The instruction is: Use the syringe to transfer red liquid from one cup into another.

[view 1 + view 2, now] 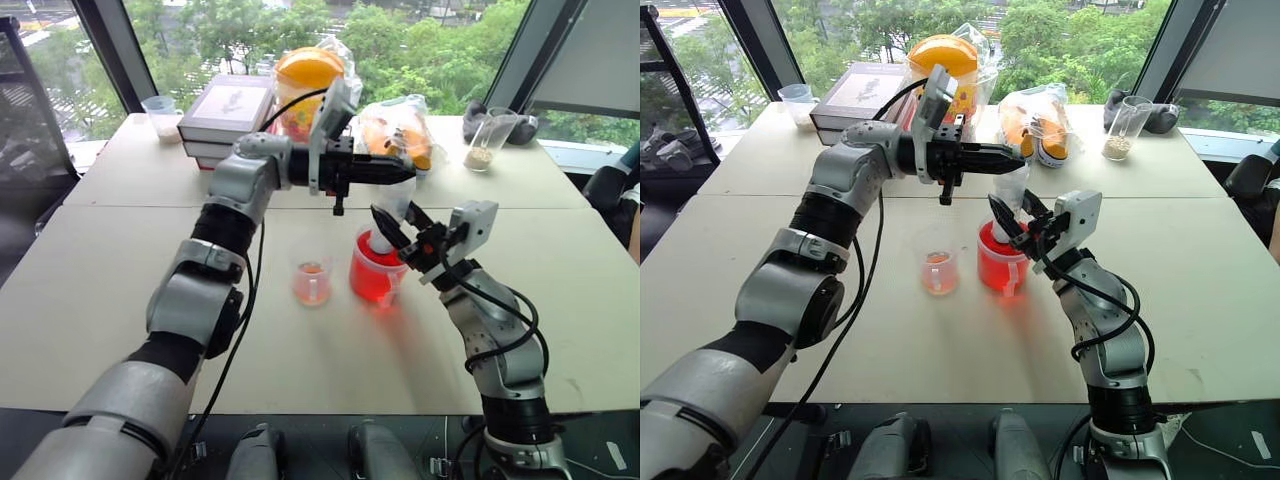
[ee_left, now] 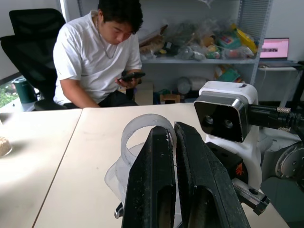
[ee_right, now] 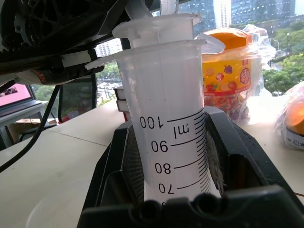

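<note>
Risk of spill at frame centre: right gripper [image 1: 392, 232] clamps syringe [image 3: 166, 128] (upright in red cup [image 1: 377, 275]); left gripper [image 1: 400, 172] pinches plunger.

The cup [image 1: 377, 276] glowed bright red, the beaker [image 1: 311, 283] pale pink. The syringe [image 3: 167, 123] was clear white with black scale marks. Both grippers' fingers [image 2: 159, 190] were black. The table [image 1: 100, 300] was plain beige.
</note>
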`<action>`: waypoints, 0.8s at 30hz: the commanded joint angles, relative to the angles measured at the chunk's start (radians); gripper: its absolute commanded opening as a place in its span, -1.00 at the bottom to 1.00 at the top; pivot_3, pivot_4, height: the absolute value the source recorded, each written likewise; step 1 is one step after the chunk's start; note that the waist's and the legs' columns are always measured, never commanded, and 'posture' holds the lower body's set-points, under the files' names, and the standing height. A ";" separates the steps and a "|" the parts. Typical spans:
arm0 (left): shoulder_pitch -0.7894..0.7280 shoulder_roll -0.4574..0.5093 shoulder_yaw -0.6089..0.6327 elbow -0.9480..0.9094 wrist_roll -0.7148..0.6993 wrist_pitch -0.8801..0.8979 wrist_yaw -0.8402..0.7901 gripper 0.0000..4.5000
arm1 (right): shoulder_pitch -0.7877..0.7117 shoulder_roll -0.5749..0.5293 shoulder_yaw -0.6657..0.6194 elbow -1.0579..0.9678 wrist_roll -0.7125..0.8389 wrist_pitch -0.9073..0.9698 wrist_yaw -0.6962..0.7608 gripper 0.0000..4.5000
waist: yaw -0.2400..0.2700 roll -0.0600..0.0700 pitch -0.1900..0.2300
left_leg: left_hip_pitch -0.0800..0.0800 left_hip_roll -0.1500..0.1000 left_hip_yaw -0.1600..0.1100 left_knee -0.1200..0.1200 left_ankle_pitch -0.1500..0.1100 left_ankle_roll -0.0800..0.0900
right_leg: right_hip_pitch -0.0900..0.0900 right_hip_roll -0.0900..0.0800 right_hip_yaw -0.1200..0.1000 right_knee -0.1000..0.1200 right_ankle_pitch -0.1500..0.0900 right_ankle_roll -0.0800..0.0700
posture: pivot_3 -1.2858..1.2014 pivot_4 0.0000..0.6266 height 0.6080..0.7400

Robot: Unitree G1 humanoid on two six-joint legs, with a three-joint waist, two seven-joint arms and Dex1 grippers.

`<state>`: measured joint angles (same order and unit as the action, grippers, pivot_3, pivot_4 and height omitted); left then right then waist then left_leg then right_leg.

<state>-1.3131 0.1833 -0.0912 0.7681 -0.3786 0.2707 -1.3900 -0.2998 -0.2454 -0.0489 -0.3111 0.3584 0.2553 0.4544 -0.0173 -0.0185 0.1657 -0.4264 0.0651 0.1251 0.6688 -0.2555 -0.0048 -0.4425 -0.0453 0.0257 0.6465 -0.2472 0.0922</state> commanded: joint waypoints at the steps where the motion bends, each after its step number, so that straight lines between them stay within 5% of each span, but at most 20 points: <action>1: -0.092 -0.007 0.067 -0.013 -0.019 -0.053 0.036 -0.98 | 0.016 0.000 0.048 -0.035 0.016 0.030 0.022 -0.38 | 0.000 0.000 0.000 | 0.000 0.000 0.000 0.000 0.000 0.000 | 0.000 0.000 0.000 0.000 0.000 0.000 | 0.03 -0.52 1.00; 24: -0.137 -0.027 0.111 0.059 -0.020 -0.121 0.073 -0.98 | 0.034 -0.017 0.057 -0.050 0.032 0.067 0.034 -0.38 | 0.001 0.000 0.000 | 0.000 0.000 0.000 0.000 0.000 0.000 | 0.000 0.000 0.000 0.000 0.000 0.000 | 0.03 -0.52 1.00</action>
<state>-1.3530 0.1595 -0.0579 0.8629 -0.3719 0.2075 -1.3848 -0.2845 -0.2566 -0.0555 -0.3213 0.3778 0.2996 0.4488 -0.0159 -0.0185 0.1657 -0.4266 0.0650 0.1249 0.6688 -0.2556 -0.0048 -0.4425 -0.0453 0.0258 0.6464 -0.2472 0.0923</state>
